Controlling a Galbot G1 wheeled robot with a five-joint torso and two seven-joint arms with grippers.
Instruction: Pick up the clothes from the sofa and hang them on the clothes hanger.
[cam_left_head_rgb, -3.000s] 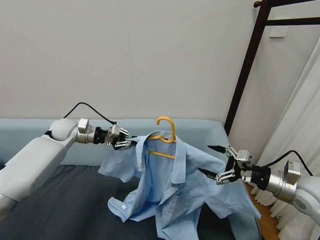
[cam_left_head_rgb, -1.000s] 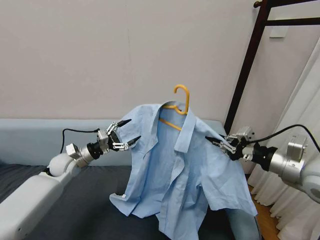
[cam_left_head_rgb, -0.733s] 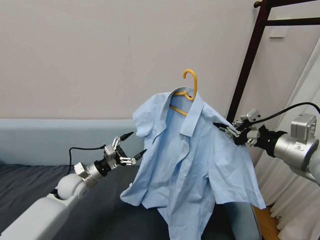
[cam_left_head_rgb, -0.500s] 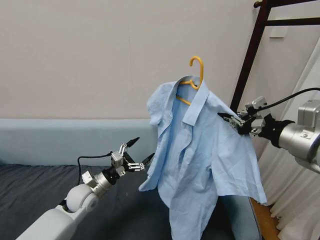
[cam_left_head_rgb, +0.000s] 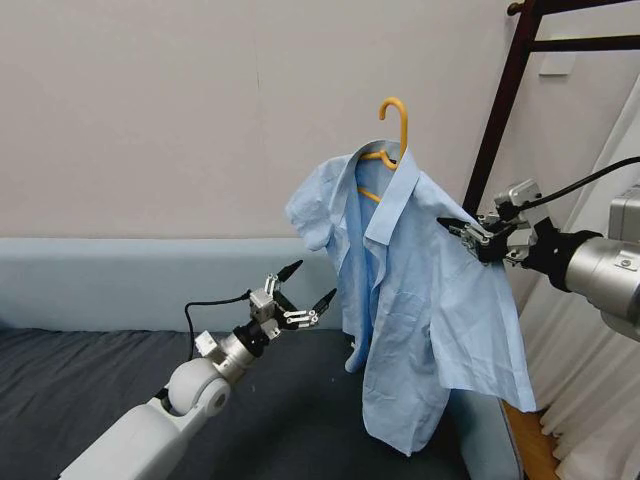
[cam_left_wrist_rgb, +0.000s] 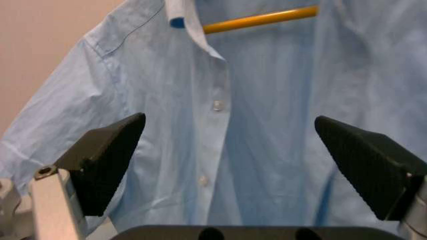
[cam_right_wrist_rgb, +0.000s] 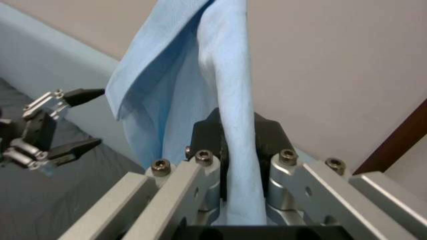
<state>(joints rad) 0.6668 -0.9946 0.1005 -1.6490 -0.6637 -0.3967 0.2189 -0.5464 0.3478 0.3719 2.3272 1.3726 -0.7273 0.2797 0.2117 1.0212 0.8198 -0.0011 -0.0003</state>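
Higher now, shirt (cam_left_head_rgb: 420, 300) (on hanger (cam_left_head_rgb: 392, 125)) in right pincer (cam_left_head_rgb: 468, 232) — left pincer (cam_left_head_rgb: 312, 281) outstretched, agape.

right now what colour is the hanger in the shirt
Yellow-orange; the hanger shows best in the head view.

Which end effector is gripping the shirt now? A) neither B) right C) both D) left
B: the right end effector is shut on the shoulder fabric of the light blue shirt, which hangs on the yellow hanger. The left end effector is open, lower down beside the shirt and not gripping it.
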